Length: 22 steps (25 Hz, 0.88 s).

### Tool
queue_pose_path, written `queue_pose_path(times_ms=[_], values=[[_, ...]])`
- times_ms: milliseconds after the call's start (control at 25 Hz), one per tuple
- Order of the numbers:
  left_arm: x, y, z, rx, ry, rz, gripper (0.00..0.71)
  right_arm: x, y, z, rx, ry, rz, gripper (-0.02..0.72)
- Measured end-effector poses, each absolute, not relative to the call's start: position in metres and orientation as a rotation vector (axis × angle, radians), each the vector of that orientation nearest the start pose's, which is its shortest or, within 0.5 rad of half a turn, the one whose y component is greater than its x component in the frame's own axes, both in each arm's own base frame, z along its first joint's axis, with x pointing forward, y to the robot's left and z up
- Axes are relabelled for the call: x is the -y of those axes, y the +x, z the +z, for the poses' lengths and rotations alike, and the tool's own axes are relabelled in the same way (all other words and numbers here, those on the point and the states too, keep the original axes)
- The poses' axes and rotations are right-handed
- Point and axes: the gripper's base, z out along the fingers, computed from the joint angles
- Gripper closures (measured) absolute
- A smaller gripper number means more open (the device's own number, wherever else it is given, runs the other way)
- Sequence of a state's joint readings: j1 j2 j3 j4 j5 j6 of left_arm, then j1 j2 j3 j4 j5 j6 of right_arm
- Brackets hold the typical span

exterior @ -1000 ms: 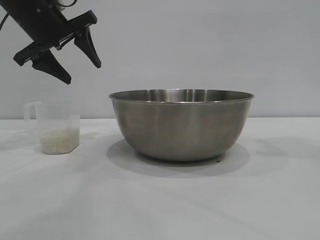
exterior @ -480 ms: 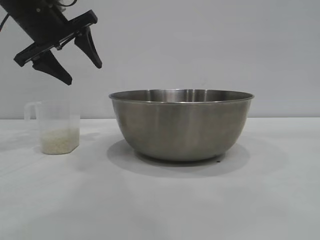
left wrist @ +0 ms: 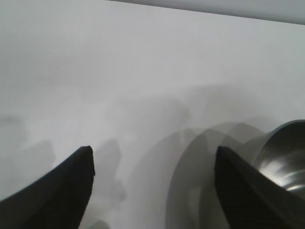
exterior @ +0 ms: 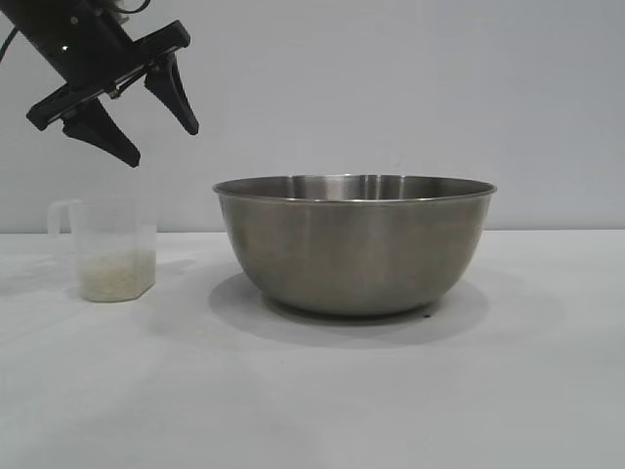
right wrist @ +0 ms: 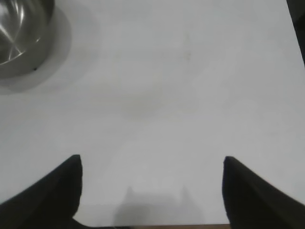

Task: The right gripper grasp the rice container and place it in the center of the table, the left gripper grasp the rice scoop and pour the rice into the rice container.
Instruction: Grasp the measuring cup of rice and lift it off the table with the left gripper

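The rice container (exterior: 354,244), a big steel bowl, stands upright at the middle of the white table (exterior: 312,391); parts of it show in the left wrist view (left wrist: 286,157) and the right wrist view (right wrist: 19,33). The rice scoop (exterior: 112,247), a clear cup with its handle turned away from the bowl, stands to the bowl's left with white rice (exterior: 117,274) in its bottom. My left gripper (exterior: 163,145) hangs open in the air above the scoop, holding nothing. In its wrist view my right gripper (right wrist: 152,160) is open over bare table, away from the bowl; the exterior view does not show it.
A plain grey wall stands behind the table. The table's near edge (right wrist: 190,225) lies just under the right gripper. The table's dark right edge (right wrist: 296,28) shows in the right wrist view.
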<state>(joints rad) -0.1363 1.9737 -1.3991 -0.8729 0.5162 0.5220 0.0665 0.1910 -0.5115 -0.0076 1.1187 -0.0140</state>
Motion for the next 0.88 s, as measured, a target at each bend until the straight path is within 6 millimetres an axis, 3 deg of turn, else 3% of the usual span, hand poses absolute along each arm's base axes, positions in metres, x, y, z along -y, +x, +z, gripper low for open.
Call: queue_pose_path(times_ms=[640, 880], values=[[0.093, 0.425, 0.207, -2.433, 0.01, -0.66, 0.243, 0.0, -0.01, 0.268, -2.114, -0.088, 0.045, 0.138], [0.088, 0.417, 0.234, -2.395, 0.155, -0.547, 0.243, 0.0, -0.01, 0.268, -2.114, -0.088, 0.045, 0.138]])
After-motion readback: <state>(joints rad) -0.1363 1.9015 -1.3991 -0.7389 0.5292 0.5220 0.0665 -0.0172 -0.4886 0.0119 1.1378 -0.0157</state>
